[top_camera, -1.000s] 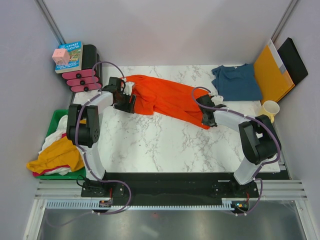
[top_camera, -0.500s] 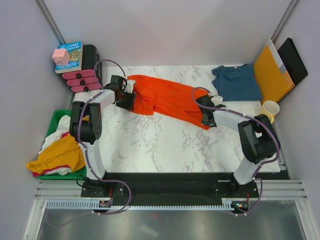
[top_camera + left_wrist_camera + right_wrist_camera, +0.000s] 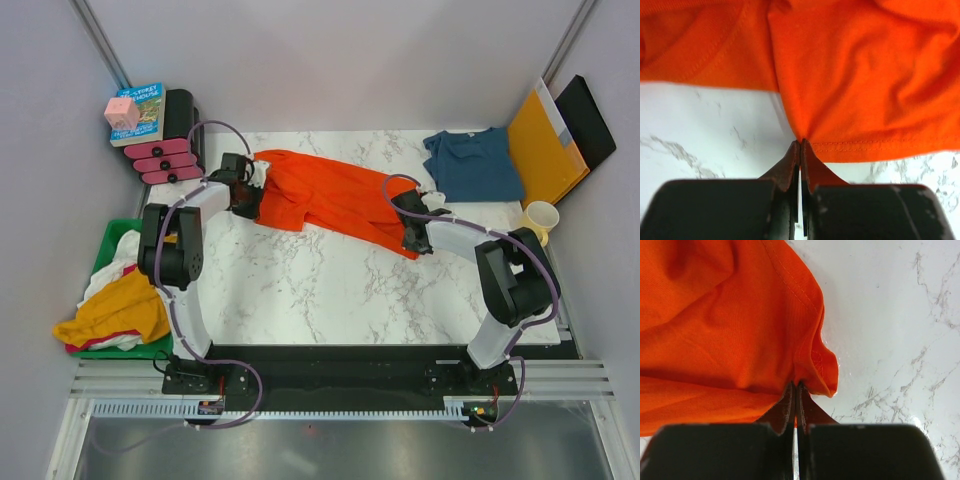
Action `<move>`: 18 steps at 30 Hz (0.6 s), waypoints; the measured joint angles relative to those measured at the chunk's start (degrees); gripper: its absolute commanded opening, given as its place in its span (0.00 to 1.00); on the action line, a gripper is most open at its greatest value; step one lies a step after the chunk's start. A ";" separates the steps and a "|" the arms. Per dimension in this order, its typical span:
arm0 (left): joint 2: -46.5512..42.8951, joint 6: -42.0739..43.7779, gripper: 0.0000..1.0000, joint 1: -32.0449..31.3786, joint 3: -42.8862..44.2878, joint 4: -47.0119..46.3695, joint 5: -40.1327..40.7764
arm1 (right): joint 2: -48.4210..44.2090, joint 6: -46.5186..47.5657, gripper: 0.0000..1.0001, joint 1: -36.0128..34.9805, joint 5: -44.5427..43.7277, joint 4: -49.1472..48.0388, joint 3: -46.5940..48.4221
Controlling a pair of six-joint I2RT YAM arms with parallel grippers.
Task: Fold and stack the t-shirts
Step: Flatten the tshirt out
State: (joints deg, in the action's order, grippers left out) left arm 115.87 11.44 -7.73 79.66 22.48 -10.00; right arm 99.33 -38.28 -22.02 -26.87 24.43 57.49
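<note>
An orange-red t-shirt [image 3: 325, 198] lies stretched in a band across the back of the marble table [image 3: 330, 290]. My left gripper [image 3: 248, 200] is shut on its left end, pinching the hemmed edge [image 3: 801, 142] between the fingertips. At the shirt's right end my right gripper [image 3: 410, 238] is shut on a bunched corner of the cloth [image 3: 798, 385]. The dark teal-blue t-shirt [image 3: 472, 163] rests flat at the back right, touched by neither gripper.
An orange-yellow envelope [image 3: 543, 145] and a black panel [image 3: 588, 120] lean at the back right, with a pale mug [image 3: 540, 218] near them. A book, a pink cube and pink-and-black items [image 3: 160, 160] stand at the back left. A green bin [image 3: 112, 250] holds mustard-yellow and white garments.
My left gripper has closed on the orange-red shirt's left edge after standing open beside it. The right gripper has kept its grip and barely moved.
</note>
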 measured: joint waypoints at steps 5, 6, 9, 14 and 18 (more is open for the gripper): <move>-8.59 -0.26 0.02 1.29 -8.15 2.19 -1.75 | -3.52 0.87 0.00 0.00 -1.51 1.90 0.11; -11.74 -0.50 0.02 2.27 -9.40 3.34 -2.73 | -5.55 1.29 0.00 0.00 -2.05 2.75 0.48; -21.73 -1.36 0.02 6.62 -10.29 5.70 -5.73 | -11.98 2.99 0.00 0.00 -4.07 5.31 3.43; -40.81 -1.90 0.02 14.84 -10.27 6.73 -10.10 | -22.84 6.27 0.00 -0.28 -7.52 6.71 9.73; -53.16 -1.88 0.02 17.51 -9.38 9.68 -13.05 | -30.01 10.12 0.00 -0.37 -8.57 8.79 13.31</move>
State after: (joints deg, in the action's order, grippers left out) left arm 62.72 9.56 9.78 70.28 32.16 -23.05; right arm 69.32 -28.16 -22.39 -35.44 33.21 70.81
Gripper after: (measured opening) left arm 0.025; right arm 0.010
